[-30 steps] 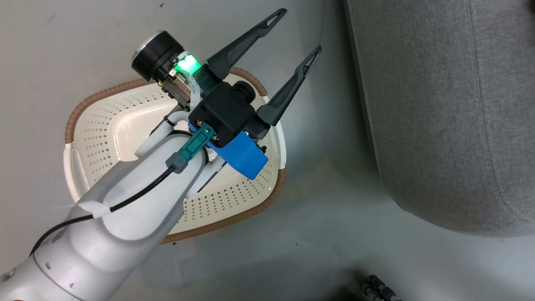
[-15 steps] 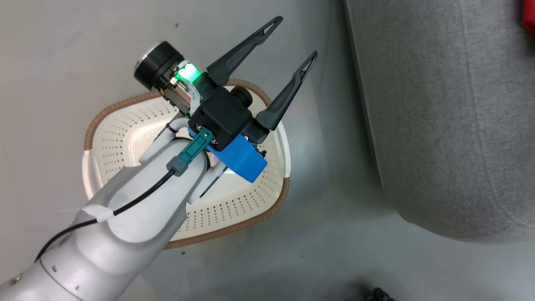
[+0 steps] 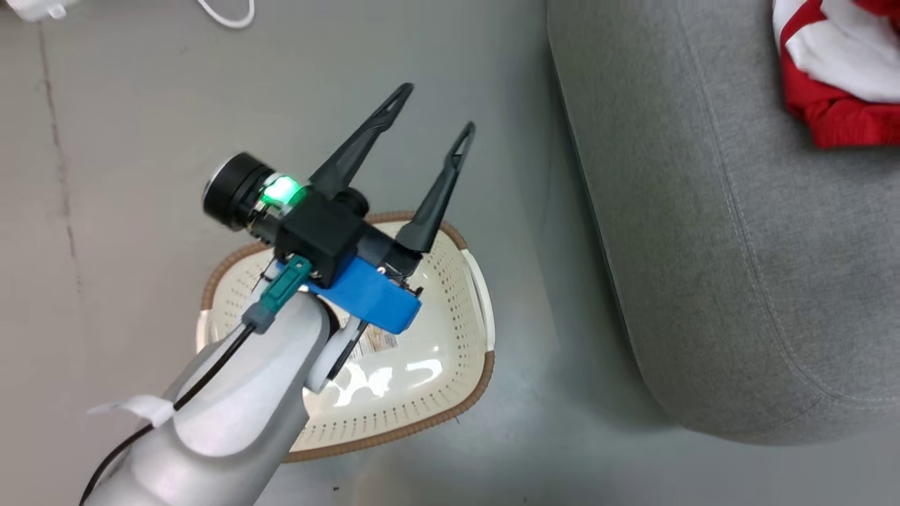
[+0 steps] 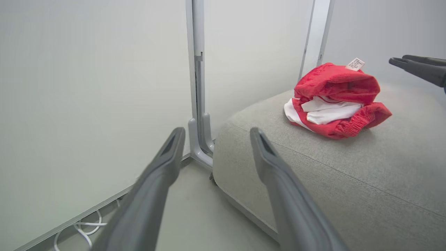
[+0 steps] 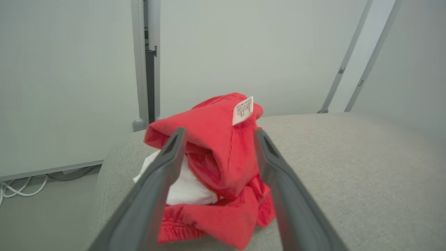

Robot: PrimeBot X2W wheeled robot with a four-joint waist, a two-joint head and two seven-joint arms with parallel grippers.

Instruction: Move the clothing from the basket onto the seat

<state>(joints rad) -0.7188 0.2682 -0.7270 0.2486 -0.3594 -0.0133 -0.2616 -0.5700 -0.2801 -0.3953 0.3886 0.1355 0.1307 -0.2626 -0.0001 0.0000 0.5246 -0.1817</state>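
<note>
Clothing (image 5: 216, 146) lay bunched on the seat (image 5: 348, 167). Right gripper (image 5: 218, 131) sat near it, jaws wide, gripping nothing. Left gripper (image 3: 436, 107) hung over the basket (image 3: 464, 295), jaws wide too.

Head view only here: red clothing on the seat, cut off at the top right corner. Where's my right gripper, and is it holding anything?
Observer: The right gripper is open, just short of the clothing, not gripping it.
Operator: Is it fully set down?
Observer: Yes, the left wrist view shows all of it resting on the seat, back from the edge.
Operator: Anything sticking out?
Observer: A small white care label stands up on top.
</note>
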